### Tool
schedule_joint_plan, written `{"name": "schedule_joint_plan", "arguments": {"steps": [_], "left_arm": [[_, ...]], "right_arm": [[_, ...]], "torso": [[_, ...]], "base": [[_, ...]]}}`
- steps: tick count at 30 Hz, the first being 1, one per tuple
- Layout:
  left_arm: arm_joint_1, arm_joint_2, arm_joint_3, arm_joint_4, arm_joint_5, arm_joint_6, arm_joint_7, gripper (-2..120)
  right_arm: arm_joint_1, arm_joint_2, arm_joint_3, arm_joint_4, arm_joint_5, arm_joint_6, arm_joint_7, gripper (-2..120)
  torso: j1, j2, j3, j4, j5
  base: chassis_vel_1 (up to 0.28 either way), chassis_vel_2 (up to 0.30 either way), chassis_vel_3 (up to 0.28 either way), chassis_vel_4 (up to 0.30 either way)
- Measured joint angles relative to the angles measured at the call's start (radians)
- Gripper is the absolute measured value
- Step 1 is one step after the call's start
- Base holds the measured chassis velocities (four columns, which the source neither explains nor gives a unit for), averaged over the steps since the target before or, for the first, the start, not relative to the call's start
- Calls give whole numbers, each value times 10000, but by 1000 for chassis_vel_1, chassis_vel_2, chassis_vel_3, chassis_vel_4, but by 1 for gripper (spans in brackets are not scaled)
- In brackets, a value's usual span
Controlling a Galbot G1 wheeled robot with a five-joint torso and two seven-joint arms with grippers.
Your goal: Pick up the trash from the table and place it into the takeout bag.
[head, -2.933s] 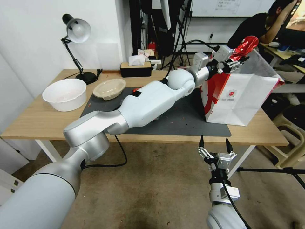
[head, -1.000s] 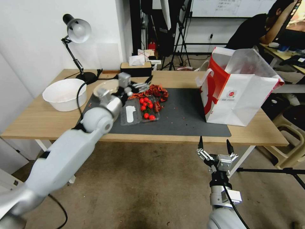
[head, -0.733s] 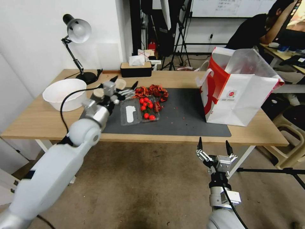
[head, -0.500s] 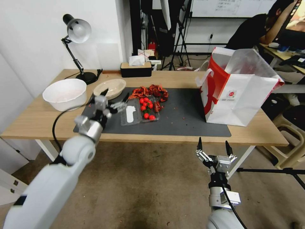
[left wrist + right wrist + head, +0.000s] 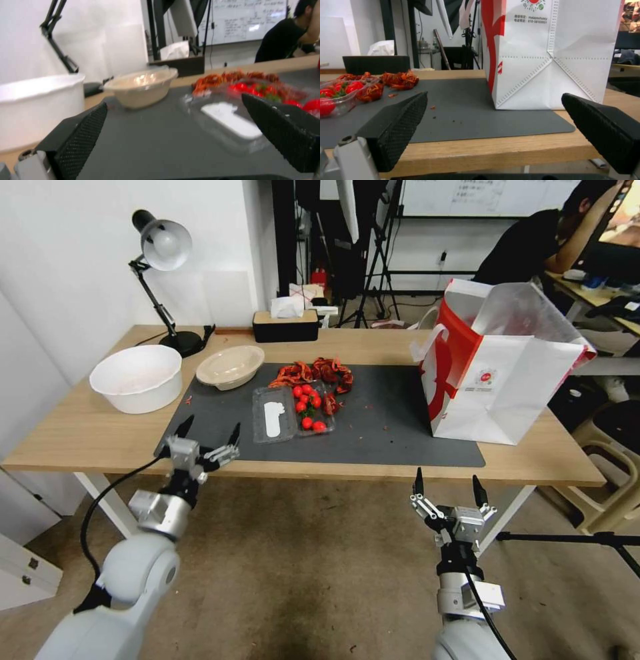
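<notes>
Trash lies on the table (image 5: 80,437) and its dark grey mat (image 5: 387,427): a shallow beige bowl (image 5: 230,365), a clear plastic tray (image 5: 275,415) holding cherry tomatoes (image 5: 307,407), and red shell scraps (image 5: 313,372). The white and red takeout bag (image 5: 507,380) stands open at the mat's right end. My left gripper (image 5: 207,437) hangs open and empty at the table's front edge, by the mat's near left corner. The left wrist view faces the beige bowl (image 5: 143,85) and the tray (image 5: 230,120). My right gripper (image 5: 445,487) waits open below the front edge, facing the bag (image 5: 550,50).
A large white bowl (image 5: 137,377) stands at the table's left, with a desk lamp (image 5: 163,247) behind it. A black tissue box (image 5: 285,325) sits at the back edge. A stand leg (image 5: 567,538) lies on the floor at right.
My left arm held a red crumpled thing over the bag; it has since swung back across the mat to the front left edge, open and empty. The right arm has stayed put.
</notes>
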Motion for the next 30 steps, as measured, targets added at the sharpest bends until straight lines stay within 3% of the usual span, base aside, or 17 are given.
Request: {"name": "schedule_joint_plan", "arguments": {"steps": [15, 30], "left_arm": [[944, -525, -389, 419, 212, -834, 20, 100], [450, -438, -216, 922, 425, -993, 57, 100]], "right_arm": [[51, -3, 11, -135, 8, 58, 35, 100], [140, 19, 10, -376, 32, 92, 46, 100]], "torso": [[2, -1, 1, 0, 0], [1, -2, 0, 0, 0]], "base": [[0, 0, 0, 0], [0, 0, 0, 0]]}}
